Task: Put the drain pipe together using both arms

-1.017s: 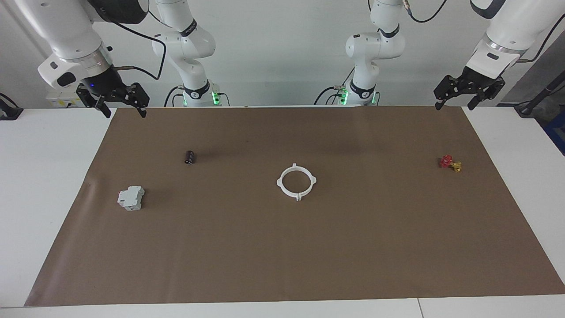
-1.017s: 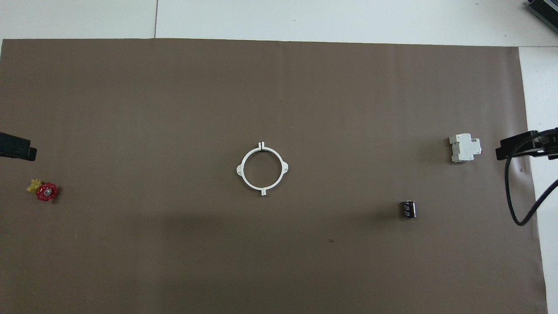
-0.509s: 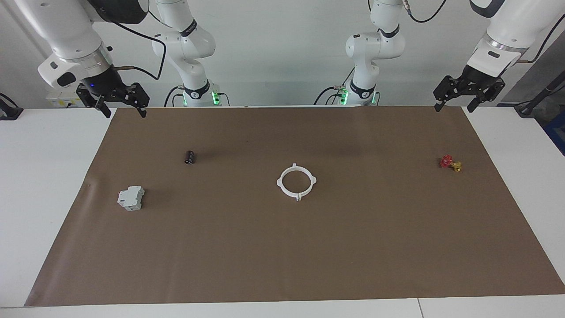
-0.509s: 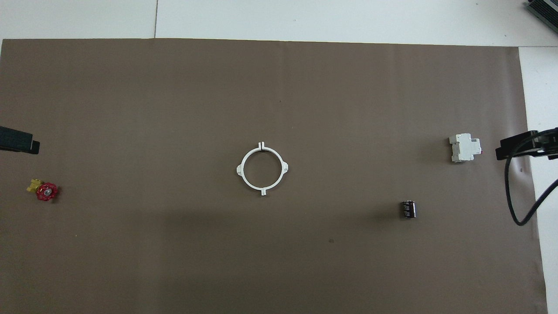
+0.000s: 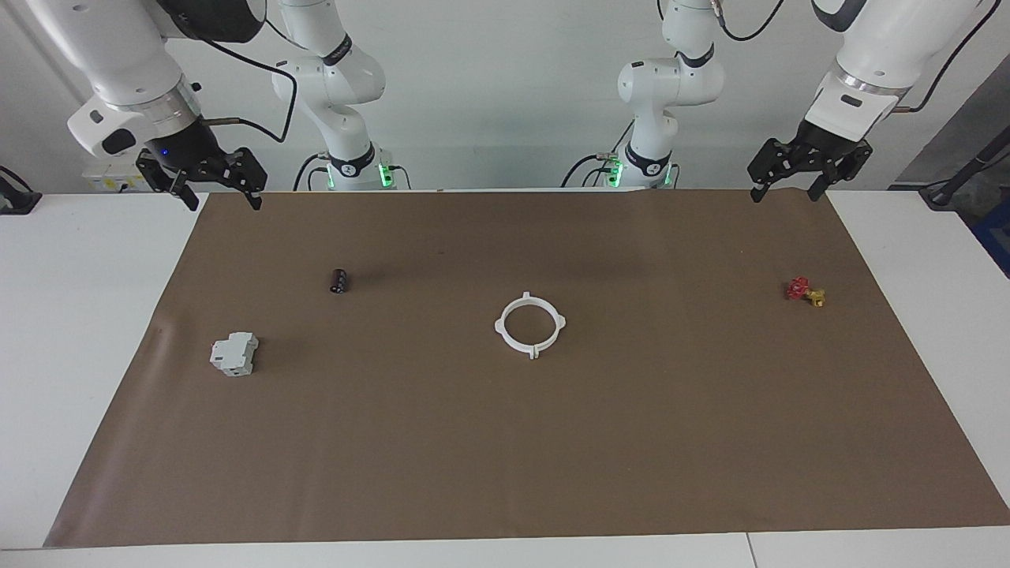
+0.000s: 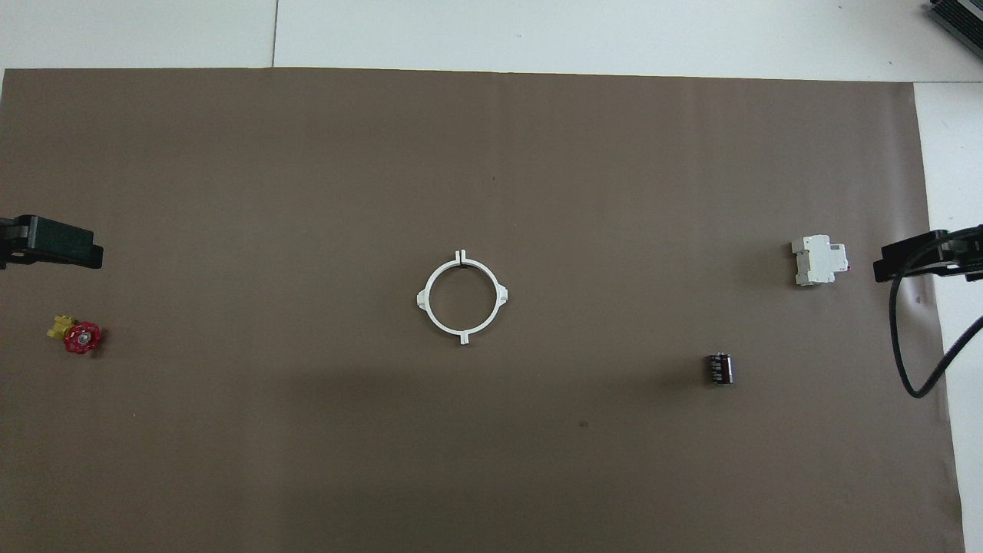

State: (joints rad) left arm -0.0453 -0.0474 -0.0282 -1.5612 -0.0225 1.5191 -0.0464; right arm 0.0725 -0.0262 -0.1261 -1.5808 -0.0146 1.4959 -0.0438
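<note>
The drain pipe [image 5: 499,326] lies flat at the middle of the brown mat as one white ring with small tabs; in the overhead view the drain pipe [image 6: 424,299] shows a thin slit at the tab farthest from the robots. Nothing touches it. My left gripper [image 5: 783,193] hangs open and empty above the mat at the left arm's end, about midway between front and back; only part of the left gripper [image 6: 54,246] shows from overhead. My right gripper [image 5: 225,203] hangs open and empty above the middle of the mat's side edge at the right arm's end, and the right gripper [image 6: 921,257] just enters the overhead view.
A grey-white boxy block [image 5: 234,353] [image 6: 819,259] and a small dark cylinder [image 5: 339,280] [image 6: 719,368] lie toward the right arm's end. A red and yellow valve [image 5: 805,291] [image 6: 77,336] lies toward the left arm's end. The brown mat [image 5: 505,457] covers most of the white table.
My left gripper has moved toward the middle of the table and reaches further into the overhead view. The right arm and the ring have not moved.
</note>
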